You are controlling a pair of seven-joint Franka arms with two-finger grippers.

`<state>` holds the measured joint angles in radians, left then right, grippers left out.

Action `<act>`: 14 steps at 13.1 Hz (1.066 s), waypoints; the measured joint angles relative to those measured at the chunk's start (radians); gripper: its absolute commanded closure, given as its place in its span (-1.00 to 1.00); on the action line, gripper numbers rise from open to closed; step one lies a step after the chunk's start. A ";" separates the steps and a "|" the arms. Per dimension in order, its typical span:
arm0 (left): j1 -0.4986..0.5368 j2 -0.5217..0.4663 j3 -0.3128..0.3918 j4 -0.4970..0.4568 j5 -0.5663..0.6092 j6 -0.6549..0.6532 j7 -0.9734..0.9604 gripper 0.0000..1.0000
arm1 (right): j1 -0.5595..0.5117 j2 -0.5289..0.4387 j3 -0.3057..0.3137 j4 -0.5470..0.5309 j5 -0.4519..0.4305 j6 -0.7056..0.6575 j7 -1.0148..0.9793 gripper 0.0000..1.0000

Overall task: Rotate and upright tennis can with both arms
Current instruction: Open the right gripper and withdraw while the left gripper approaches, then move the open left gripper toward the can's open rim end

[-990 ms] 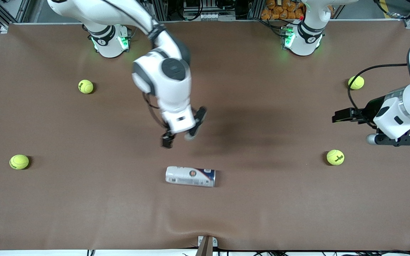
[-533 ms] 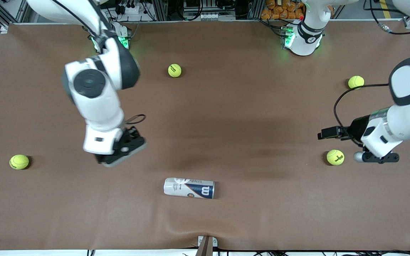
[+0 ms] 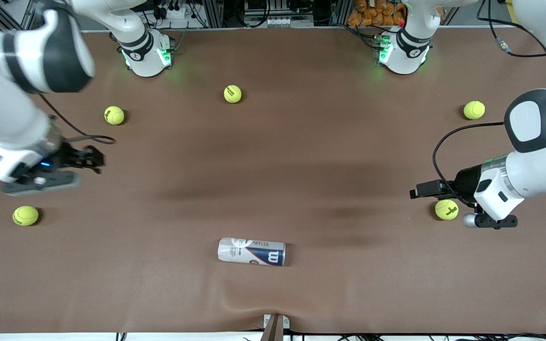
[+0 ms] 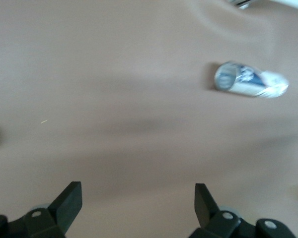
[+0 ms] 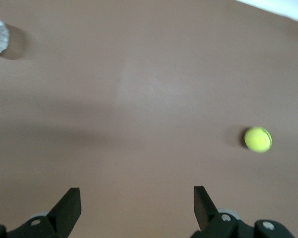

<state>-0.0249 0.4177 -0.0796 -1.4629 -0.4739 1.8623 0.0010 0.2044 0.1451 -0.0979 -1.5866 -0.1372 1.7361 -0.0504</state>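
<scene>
Two white jointed arms carry dark grey joint bands and round dark caps. The right arm [image 3: 12, 80] fills the upper left of the frame, the left arm [image 3: 533, 142] the right edge. Both bases glow green at the top. Black cables loop beside each wrist. The black fingers [image 4: 69, 201] taper to blunt tips, with small silver screws.

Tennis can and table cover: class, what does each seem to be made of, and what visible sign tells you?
Tennis can: probably thin plastic under a glossy printed white and navy label; its end looks silvery, perhaps metal.
Table cover: matte brown sheet, maybe vinyl or leatherette; it ripples near the front edge.
</scene>
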 measured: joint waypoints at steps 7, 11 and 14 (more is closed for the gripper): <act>0.001 0.151 0.002 0.000 -0.400 0.099 0.329 -1.00 | -0.120 -0.164 -0.024 -0.098 0.134 -0.140 0.100 -1.00; -0.023 0.205 -0.001 0.000 -0.561 0.117 0.438 -1.00 | -0.176 -0.178 -0.025 -0.097 0.174 -0.190 0.127 -1.00; -0.069 0.212 -0.002 0.000 -0.647 0.120 0.464 -1.00 | -0.174 -0.179 -0.014 -0.078 0.170 -0.229 0.194 -1.00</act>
<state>-0.0941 0.6301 -0.0819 -1.4631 -1.1211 1.9822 0.4655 0.0305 -0.0342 -0.1114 -1.6649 0.0329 1.5070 0.1432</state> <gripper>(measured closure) 0.000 0.000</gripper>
